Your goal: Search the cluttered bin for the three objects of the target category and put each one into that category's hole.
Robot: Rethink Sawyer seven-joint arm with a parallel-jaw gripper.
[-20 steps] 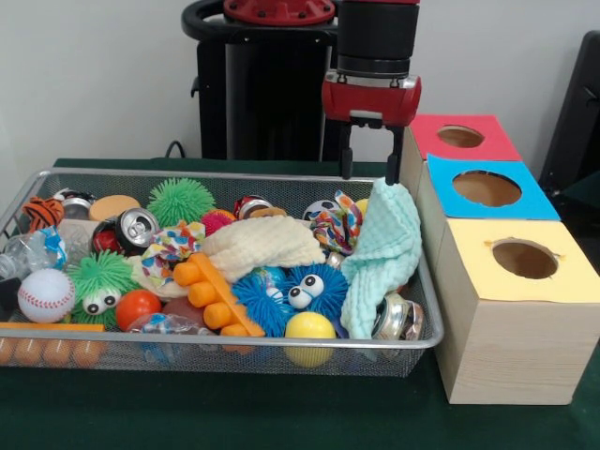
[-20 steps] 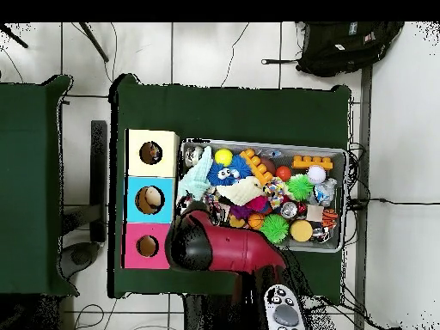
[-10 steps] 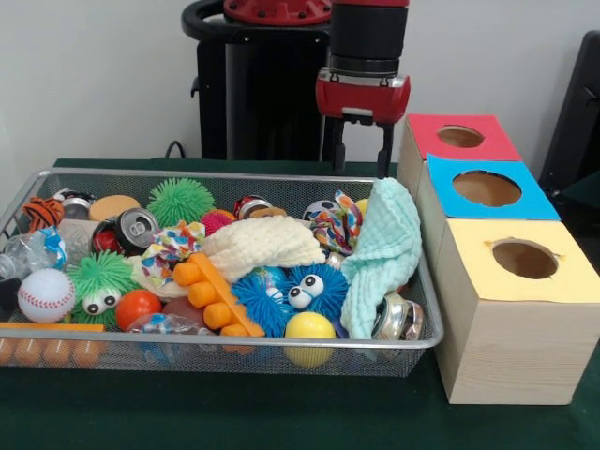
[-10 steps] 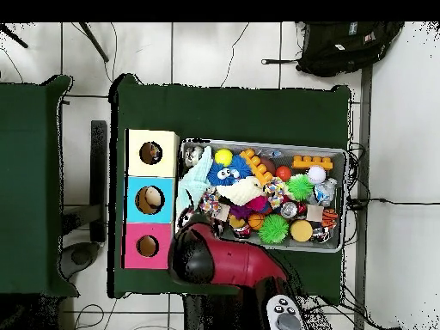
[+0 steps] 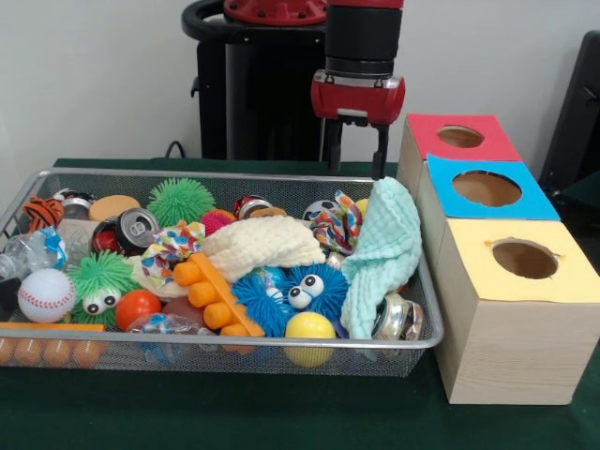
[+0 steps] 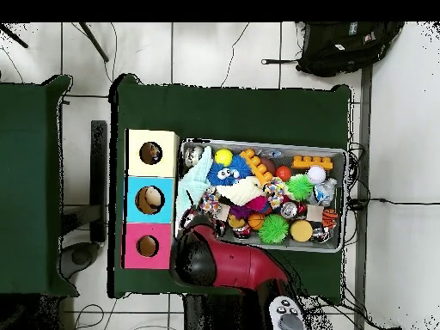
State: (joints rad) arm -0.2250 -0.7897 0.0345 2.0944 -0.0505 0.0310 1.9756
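My gripper (image 5: 356, 161) hangs open and empty above the far rim of the wire bin (image 5: 427, 339), just left of the red box (image 5: 459, 137). Below it and slightly to the right, a mint cloth (image 5: 384, 248) drapes over the bin's right end. A cream cloth (image 5: 258, 242) lies mid-bin, and a patterned rag (image 5: 337, 223) sits behind it. In the overhead view the red arm (image 6: 228, 262) hides the gripper; the mint cloth (image 6: 196, 176) lies at the bin's end nearest the boxes.
Beside the bin stand a blue box (image 5: 486, 187) and a yellow box (image 5: 525, 260), each with a round hole. The bin also holds cans (image 5: 131, 230), spiky balls (image 5: 180, 200), a baseball (image 5: 44, 294) and orange bricks (image 5: 214, 295).
My gripper has shifted left, away from the top of the mint cloth. The cloth stays draped in the bin.
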